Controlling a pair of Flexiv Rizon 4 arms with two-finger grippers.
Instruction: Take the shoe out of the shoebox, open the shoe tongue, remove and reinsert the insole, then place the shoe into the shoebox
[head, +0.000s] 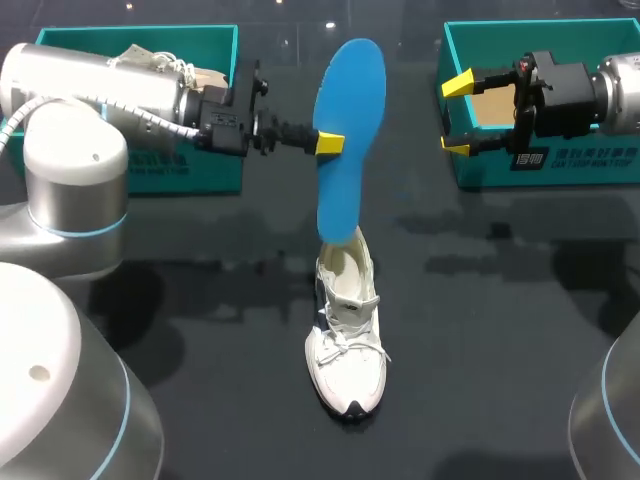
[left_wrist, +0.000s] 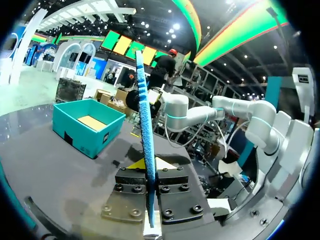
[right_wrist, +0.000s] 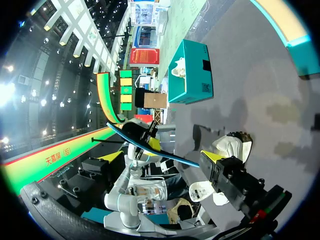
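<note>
Pinching blue insole (head: 350, 90) upright, frame centre: left gripper (head: 330, 143) clamped on its edge | white shoe (head: 347, 345) lower centre, just under insole | right gripper (head: 458, 116) upper right, fingers spread.

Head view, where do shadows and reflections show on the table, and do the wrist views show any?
Head view: the dark glossy table shows glints near its far edge, and arm shadows lie right of the blue insole held by the left hand. Left wrist view: pale sheen across the table. Right wrist view: blotchy shadows near the white shoe.
</note>
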